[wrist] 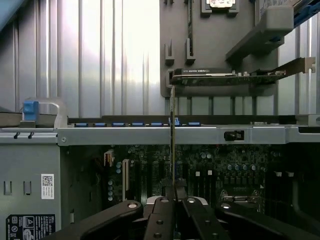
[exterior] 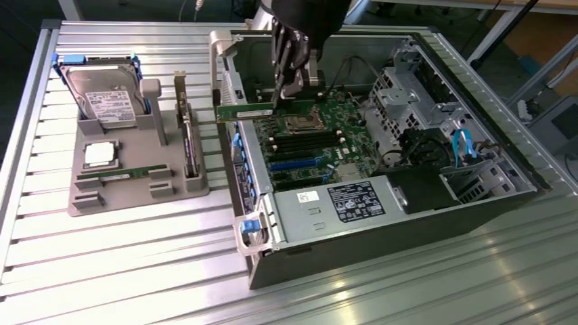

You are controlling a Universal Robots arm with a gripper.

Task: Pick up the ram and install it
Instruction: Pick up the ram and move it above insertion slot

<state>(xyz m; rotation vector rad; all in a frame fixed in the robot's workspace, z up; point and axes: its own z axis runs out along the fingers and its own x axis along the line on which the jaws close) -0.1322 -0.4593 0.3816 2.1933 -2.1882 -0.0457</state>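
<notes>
My gripper (exterior: 291,96) is shut on the ram (exterior: 251,112), a narrow green stick with a whitish label. The stick is level and held near its middle. It hangs over the open computer case (exterior: 380,223), above the far part of the motherboard (exterior: 312,145) near the processor socket. The ram does not touch the board. In the wrist view the ram (wrist: 172,135) shows edge-on as a thin line rising from the closed fingers (wrist: 162,215) of the gripper (wrist: 173,194), with the motherboard (wrist: 225,170) beneath.
On the exterior view's left a grey holder (exterior: 135,196) carries a hard drive (exterior: 108,95), a silver processor chip (exterior: 99,154), an upright expansion card (exterior: 188,139) and another green stick (exterior: 122,174). The case walls (wrist: 150,135) and drive cages (exterior: 397,95) ring the board.
</notes>
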